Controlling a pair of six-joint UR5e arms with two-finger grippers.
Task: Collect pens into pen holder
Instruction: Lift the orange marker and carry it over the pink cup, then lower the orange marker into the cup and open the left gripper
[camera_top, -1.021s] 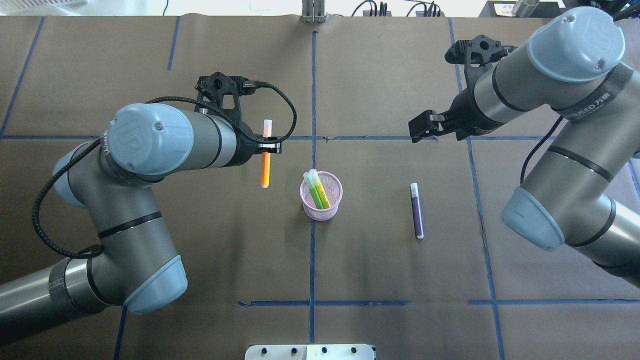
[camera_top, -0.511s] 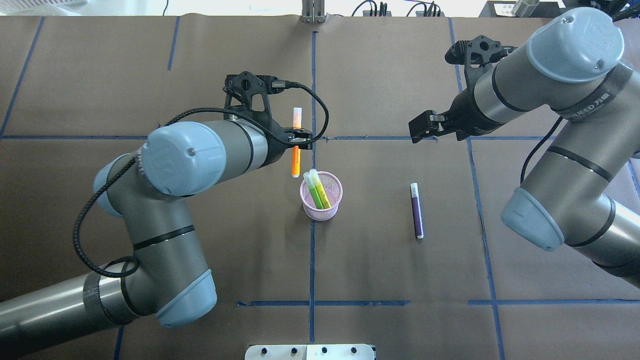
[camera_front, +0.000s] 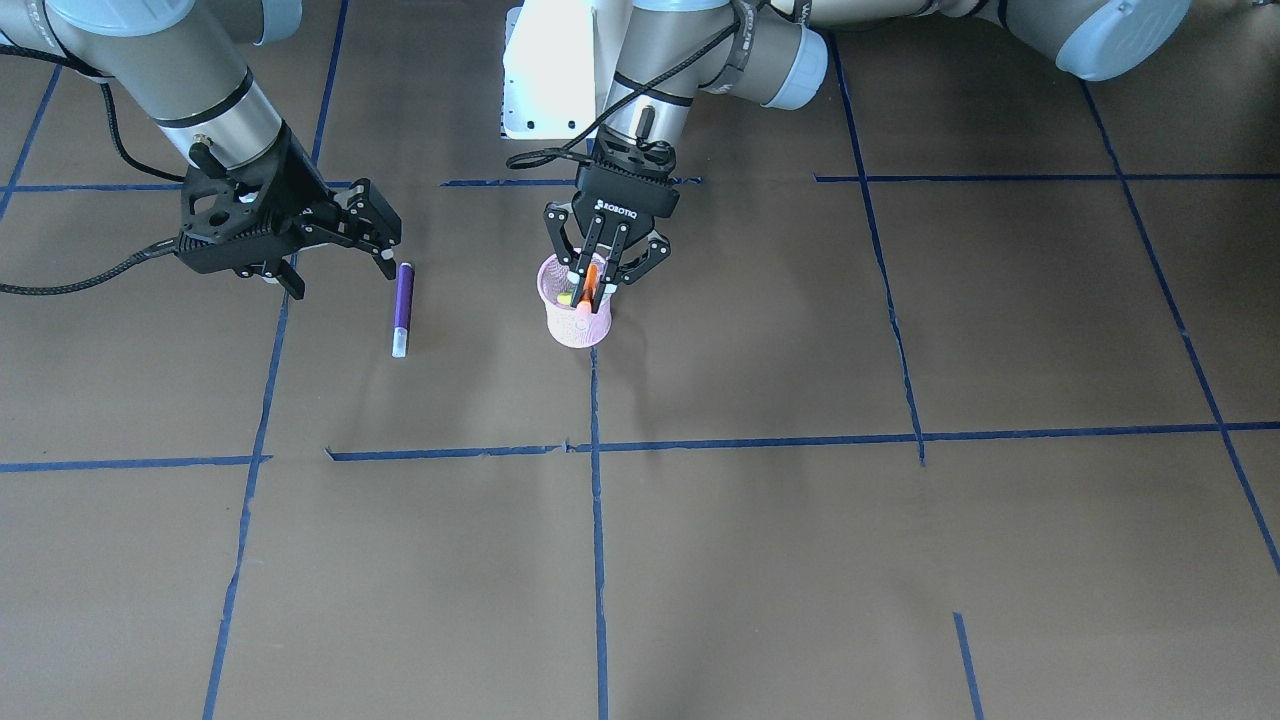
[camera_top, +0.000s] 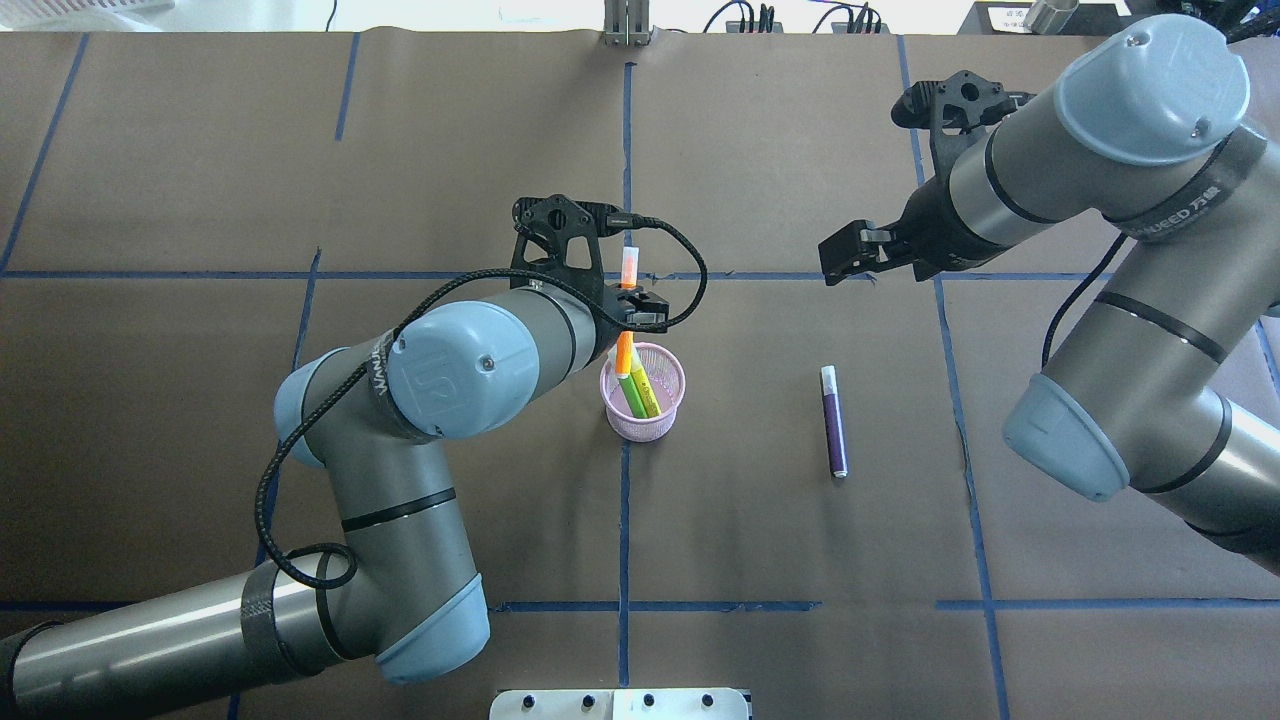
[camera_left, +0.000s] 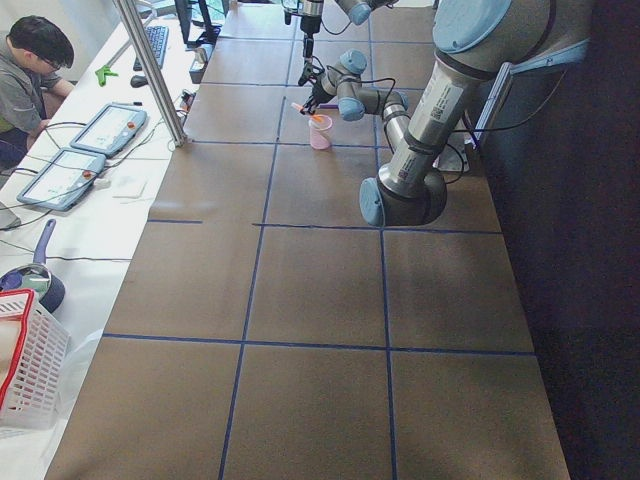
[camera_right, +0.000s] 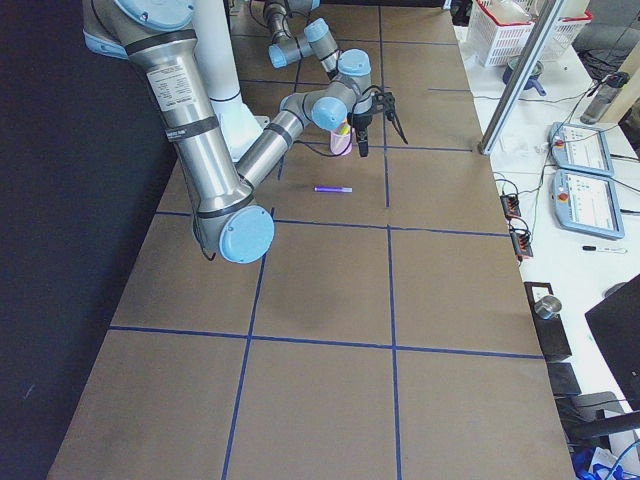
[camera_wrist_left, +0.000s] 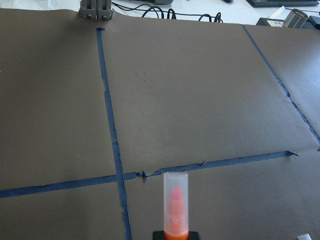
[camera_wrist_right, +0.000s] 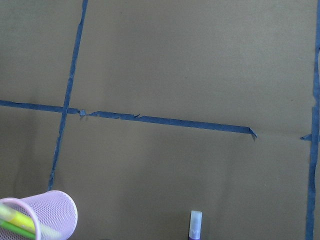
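Now, left gripper (camera_top: 630, 312): is clamping the orange pen (camera_top: 623, 352) around its middle, holding it strongly tilted with the cap up so the lower end is pointing down into the pen holder (camera_top: 664, 424).
Orange pen's place: is hanging over the far-left part of the rim, with its lower end at or just inside the mouth. How deep it goes I cannot tell.
Pen holder: is standing upright on a blue tape line (camera_top: 624, 520), directly under the held pen.
Green pen (camera_top: 631, 393) and yellow pen (camera_top: 649, 400): are leaning together inside the pen holder, so the orange one probably needs to drop beside them.
Purple pen (camera_top: 834, 425): is lying flat on the table (camera_top: 300, 150), well apart from the pen holder, not yet collected.
Right gripper (camera_top: 828, 266): is hovering beyond the purple pen, jaws spread and empty, likely placed for that pickup.
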